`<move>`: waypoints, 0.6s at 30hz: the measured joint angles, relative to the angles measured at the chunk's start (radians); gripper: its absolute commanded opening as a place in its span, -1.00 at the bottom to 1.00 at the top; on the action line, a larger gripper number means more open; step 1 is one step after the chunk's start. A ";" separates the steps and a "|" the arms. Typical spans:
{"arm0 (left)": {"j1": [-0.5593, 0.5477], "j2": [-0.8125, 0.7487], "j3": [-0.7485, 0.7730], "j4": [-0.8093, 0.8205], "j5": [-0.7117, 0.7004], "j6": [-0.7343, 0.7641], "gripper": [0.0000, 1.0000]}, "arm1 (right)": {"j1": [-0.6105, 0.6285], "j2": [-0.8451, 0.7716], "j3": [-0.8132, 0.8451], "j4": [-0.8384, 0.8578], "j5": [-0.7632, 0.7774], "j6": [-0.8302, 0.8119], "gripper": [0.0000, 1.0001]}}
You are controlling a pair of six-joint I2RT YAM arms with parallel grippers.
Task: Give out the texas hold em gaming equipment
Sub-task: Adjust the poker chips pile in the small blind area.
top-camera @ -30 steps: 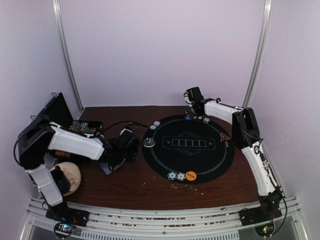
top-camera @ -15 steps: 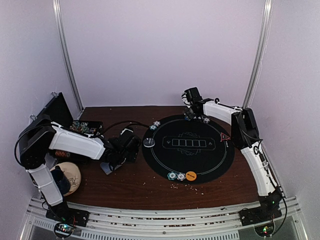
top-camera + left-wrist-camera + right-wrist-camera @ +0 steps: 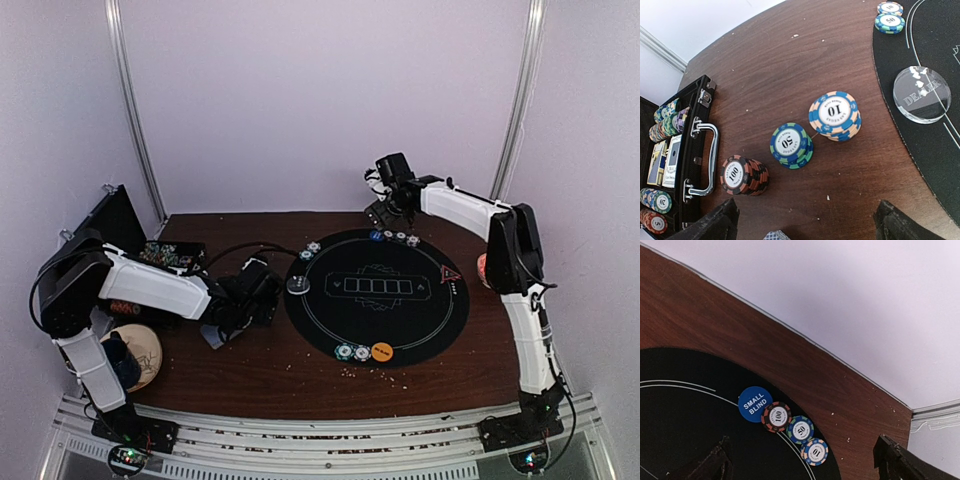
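Over the tabletop (image 3: 270, 370), top view: left pincer (image 3: 215, 335) sits low, just off the left edge of the mat (image 3: 400, 320). Right pincer (image 3: 383, 213) is raised above the far rim, over the far-rim chips (image 3: 400, 238). An orange disc (image 3: 382, 351) lies at the near rim.

Left wrist: left pincer (image 3: 807, 232) wide, empty. The 100 stack (image 3: 742, 175), 50 stack (image 3: 791, 145) and 10 stack (image 3: 835, 115) stand just ahead on bare wood. Their row slants from the case (image 3: 690, 150) toward the mat. Left arm is far nearer, so this is likely its pick.

Right wrist: right pincer (image 3: 805, 470) wide, nothing held. The small-blind disc (image 3: 755, 403) and single chips (image 3: 800, 429) lie ahead in a close-set row along the rim.
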 measured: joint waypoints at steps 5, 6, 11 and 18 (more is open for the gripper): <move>0.000 0.000 0.000 -0.001 0.000 0.000 0.96 | -0.004 0.029 0.004 0.066 0.050 0.006 1.00; 0.000 0.000 0.000 -0.001 0.000 0.000 0.96 | -0.004 0.045 0.005 0.080 0.064 0.006 1.00; 0.000 0.005 0.000 -0.001 0.000 0.000 0.96 | -0.008 0.165 0.033 0.153 0.130 0.005 1.00; -0.001 0.009 0.000 -0.001 0.003 0.000 0.96 | -0.011 0.257 0.063 0.217 0.190 -0.011 1.00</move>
